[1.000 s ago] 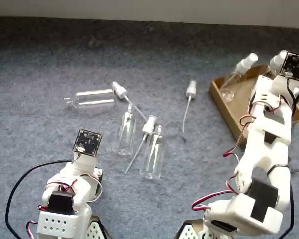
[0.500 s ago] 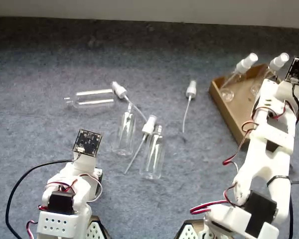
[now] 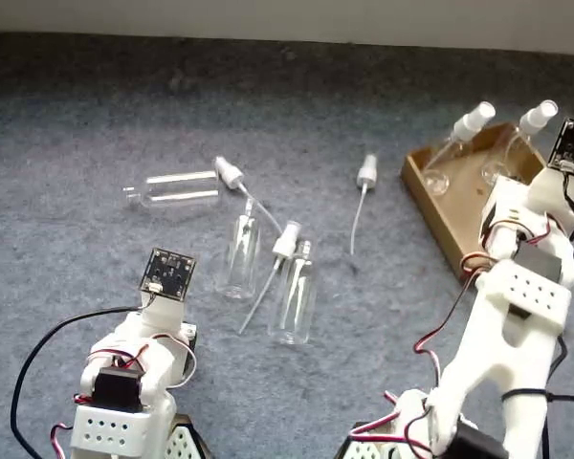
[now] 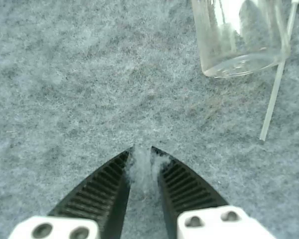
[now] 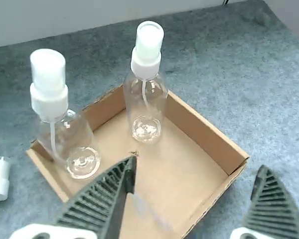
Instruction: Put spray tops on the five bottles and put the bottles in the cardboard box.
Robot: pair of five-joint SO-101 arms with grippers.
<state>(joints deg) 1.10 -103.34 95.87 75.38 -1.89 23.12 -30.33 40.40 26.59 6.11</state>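
Note:
The cardboard box (image 3: 438,212) sits at the right, and two clear bottles stand in it with white spray tops on, one (image 3: 452,151) on the left and one (image 3: 518,142) on the right. My right gripper (image 5: 197,167) hangs open and empty above the box (image 5: 209,139), just short of both bottles (image 5: 145,94) (image 5: 60,129). Three uncapped bottles (image 3: 177,188) (image 3: 239,253) (image 3: 294,292) lie on the carpet, with loose spray tops (image 3: 231,174) (image 3: 287,239) (image 3: 366,172) near them. My left gripper (image 4: 142,149) is shut on nothing, low over the carpet, short of a bottle's base (image 4: 239,35).
Grey carpet covers the table. A thin dip tube (image 4: 276,84) lies beside the nearest bottle. The right arm (image 3: 517,296) stands over the box's near right corner. Open carpet lies between the loose bottles and the box.
My right arm has drawn back from the box toward the near right. The second capped bottle, earlier right at its gripper, now stands free. The left arm has not moved.

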